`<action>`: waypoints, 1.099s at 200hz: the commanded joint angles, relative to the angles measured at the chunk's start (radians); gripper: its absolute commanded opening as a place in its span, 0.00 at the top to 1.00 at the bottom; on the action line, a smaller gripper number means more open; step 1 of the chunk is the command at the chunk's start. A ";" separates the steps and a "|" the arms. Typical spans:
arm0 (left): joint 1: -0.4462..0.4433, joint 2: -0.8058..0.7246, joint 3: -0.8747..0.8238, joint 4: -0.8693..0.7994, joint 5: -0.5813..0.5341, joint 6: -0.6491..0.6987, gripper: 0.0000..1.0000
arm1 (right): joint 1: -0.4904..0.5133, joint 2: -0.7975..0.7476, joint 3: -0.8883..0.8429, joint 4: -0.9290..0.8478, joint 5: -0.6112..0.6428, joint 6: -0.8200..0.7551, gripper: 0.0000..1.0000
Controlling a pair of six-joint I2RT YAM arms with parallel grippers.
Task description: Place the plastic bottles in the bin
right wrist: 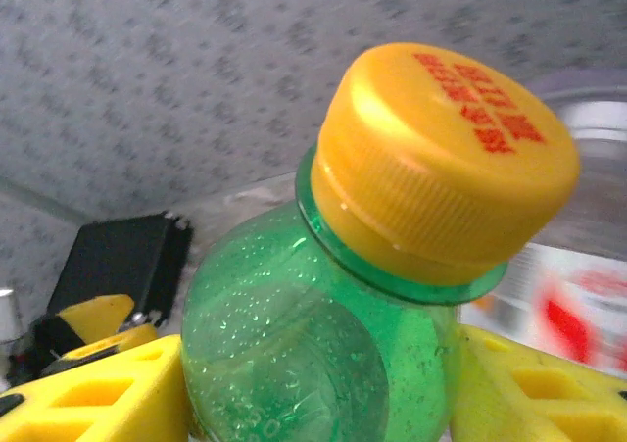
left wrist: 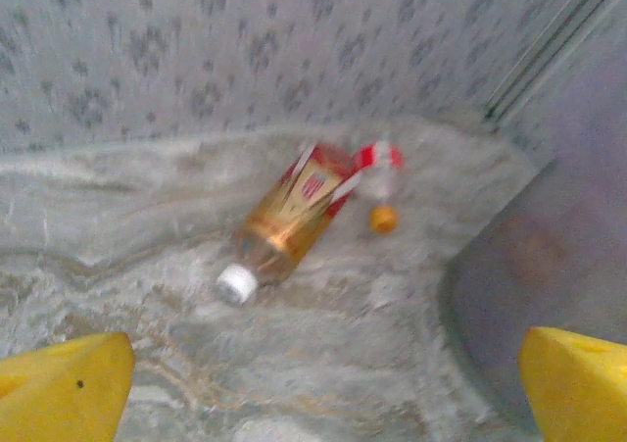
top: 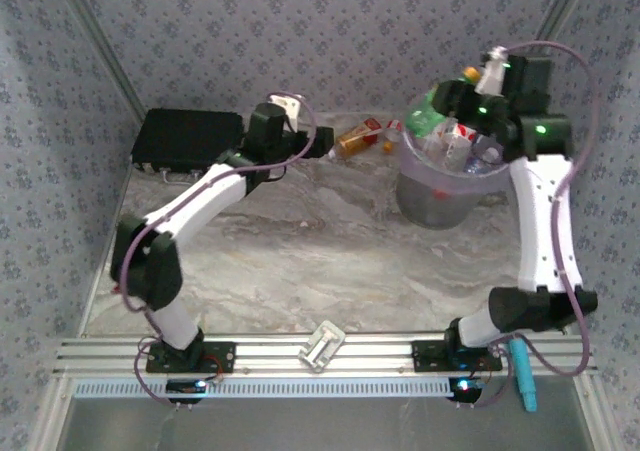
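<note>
We have the right claw (right wrist: 313, 398) clenched on the green bottle (right wrist: 294, 334), its yellow fingers pressed to either side of the body below the yellow cap. From above we see it held over the bin (top: 440, 206), which we judge is so the bottle can drop straight in among those already piled there. The left claw (left wrist: 323, 393) is released, jaws spread wide, and aimed at the amber bottle (left wrist: 289, 221), which lies on its side on the table (left wrist: 147, 207) near the back wall, white cap toward us. The wide spread looks meant to straddle its body. Just beside it lies a smaller red-and-white bottle (left wrist: 377, 160). Both rest outside the bin, just to its left.
</note>
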 commanded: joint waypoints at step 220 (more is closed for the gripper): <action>0.056 0.987 1.168 -0.437 0.190 0.103 0.00 | -0.314 0.082 -0.166 -0.223 -0.125 -0.250 0.36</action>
